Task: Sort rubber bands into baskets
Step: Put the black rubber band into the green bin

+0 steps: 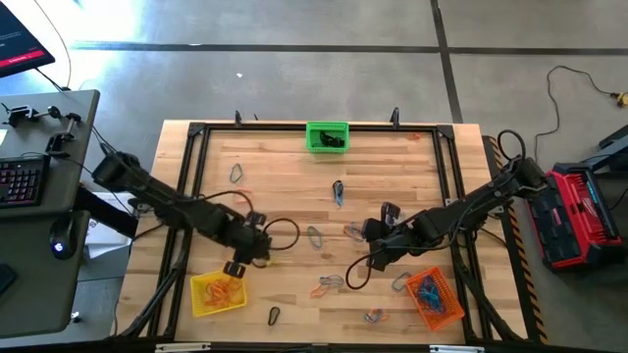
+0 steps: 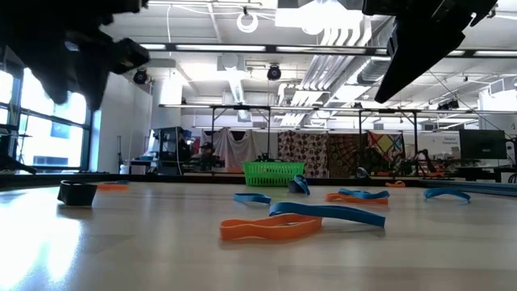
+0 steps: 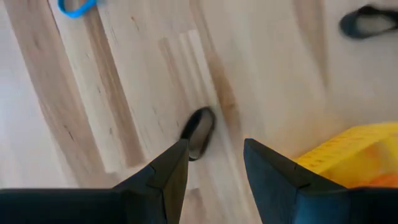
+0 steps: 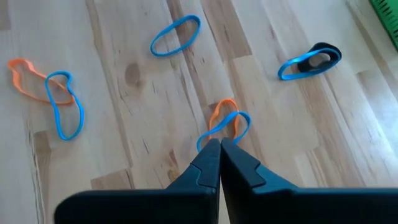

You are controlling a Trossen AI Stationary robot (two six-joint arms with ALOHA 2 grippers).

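Orange bands in yellow basket (image 1: 218,293) and blue ones in orange basket (image 1: 435,298), left jaws parted, right jaws clenched empty.

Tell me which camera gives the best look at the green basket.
The high view: the green basket shows whole from above at the table's far edge, with something dark inside. The low view shows only its mesh side, far off. The right wrist view catches just a green corner. The left wrist view misses it.
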